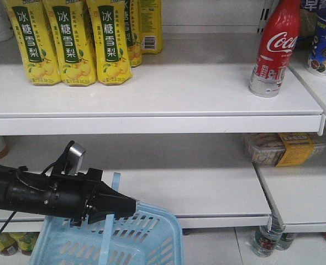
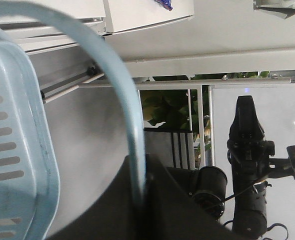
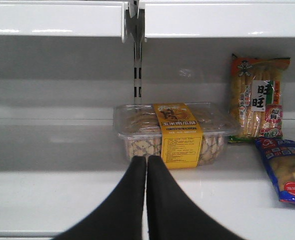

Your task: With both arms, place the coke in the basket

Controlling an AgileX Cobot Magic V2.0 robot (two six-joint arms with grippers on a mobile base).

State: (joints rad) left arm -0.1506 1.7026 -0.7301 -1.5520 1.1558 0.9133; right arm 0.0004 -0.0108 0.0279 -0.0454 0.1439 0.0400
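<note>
The coke (image 1: pixel 276 44) stands upright on the upper shelf (image 1: pixel 179 88), near that shelf's right end. Nothing touches it. A row of yellow drink packs (image 1: pixel 74 44) stands at the left end of the same shelf, well apart from the bottle.

The basket (image 1: pixel 146 237) hangs below the lower shelf's front edge, toward the left, far from the coke. Its thin blue handle (image 1: pixel 115 185) runs upright through the left gripper (image 1: pixel 131 207). In the left wrist view the handle curves down and disappears between the two black fingers, which are clamped narrowly around it. So the left arm holds the basket by that handle.

The right gripper (image 3: pixel 146 160) is empty and closed, with its two pointed fingers pressed together along their whole length. It points at the lower shelf (image 3: pixel 62 195), toward a clear plastic box (image 3: pixel 175 132) of biscuits with a yellow label band. The tips are well back from the box. Right of the box, an orange snack pack (image 3: pixel 257 97) stands against the back wall. A blue bag (image 3: pixel 285 170) lies in front of it by the right edge.
</note>
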